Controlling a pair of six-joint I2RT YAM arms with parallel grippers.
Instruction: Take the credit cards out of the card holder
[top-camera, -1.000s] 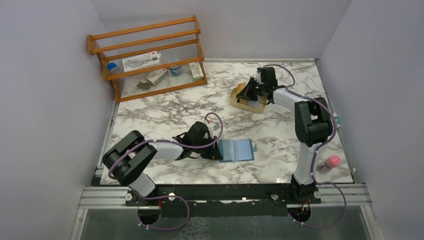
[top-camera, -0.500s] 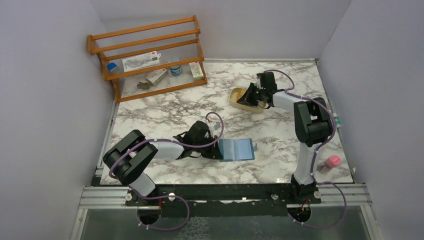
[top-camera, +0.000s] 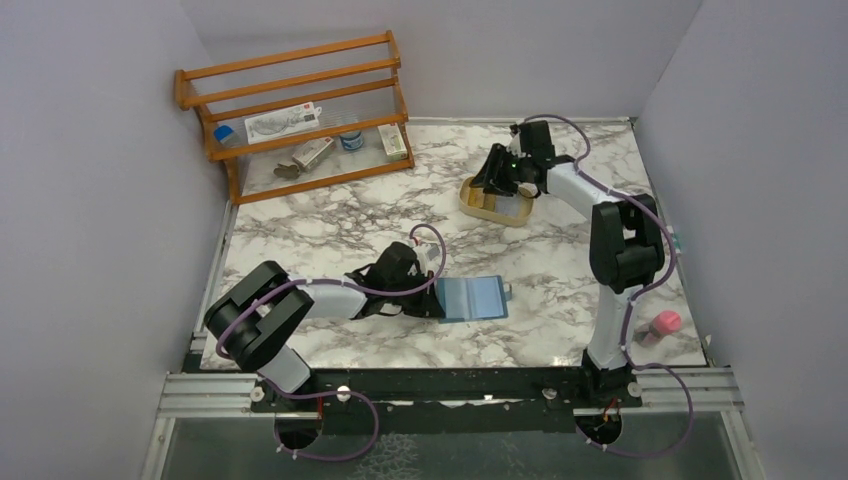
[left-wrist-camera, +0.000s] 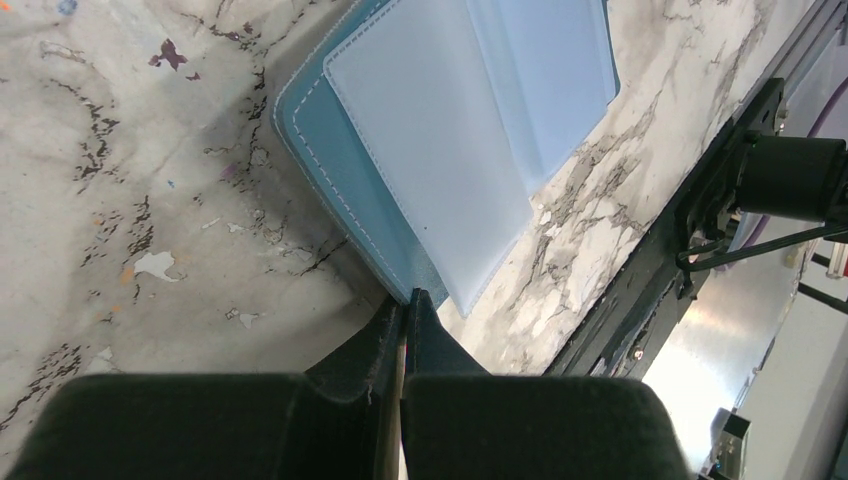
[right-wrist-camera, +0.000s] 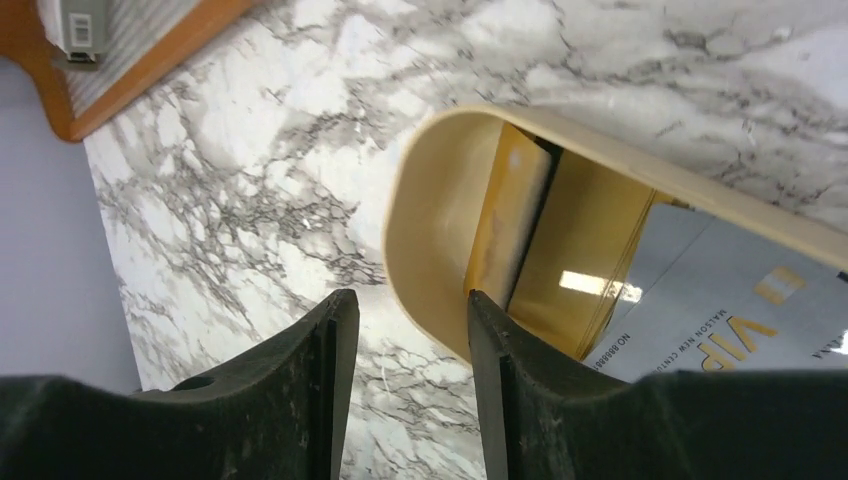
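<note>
- At the near middle of the table (top-camera: 330, 220), my left gripper (top-camera: 437, 298) lies low, fingers pressed together. The tips touch the left edge of the card holder (top-camera: 473, 299). I can't tell if they nip its edge or just meet it.
- Card holder is opened flat and sits straight ahead of my left fingertips (left-wrist-camera: 420, 315). In the top view its long axis runs left to right, away from that gripper.
- In the left wrist view the left gripper (left-wrist-camera: 408, 300) points at the card holder (left-wrist-camera: 340, 170) and its teal stitched border. Two pale panels (left-wrist-camera: 430, 170) lie on it, and I can't tell card from pocket sleeve.
- Key relation: my left arm is the nearer one and touches the holder. My right arm is well apart, further back, and I judge it has just let go of a card in the tray.
- Near right, by my right base: a small pink object (top-camera: 665, 322), not involved.
- Further back, right of centre: the tan tray (top-camera: 480, 210), with my right gripper (top-camera: 492, 180) over its left end.
- In the right wrist view the right gripper (right-wrist-camera: 405, 310) has its fingers spread and nothing between them. The tray (right-wrist-camera: 440, 200) rim is just beyond the tips.
- In the tray: one pale credit card (right-wrist-camera: 720, 300) with VIP print, lying flat. There is also a yellowish flat surface beside it, card or tray floor unclear. Judging by this, at least one card is out.
- Far left: wooden rack (top-camera: 300, 110) holding small packets.
</note>
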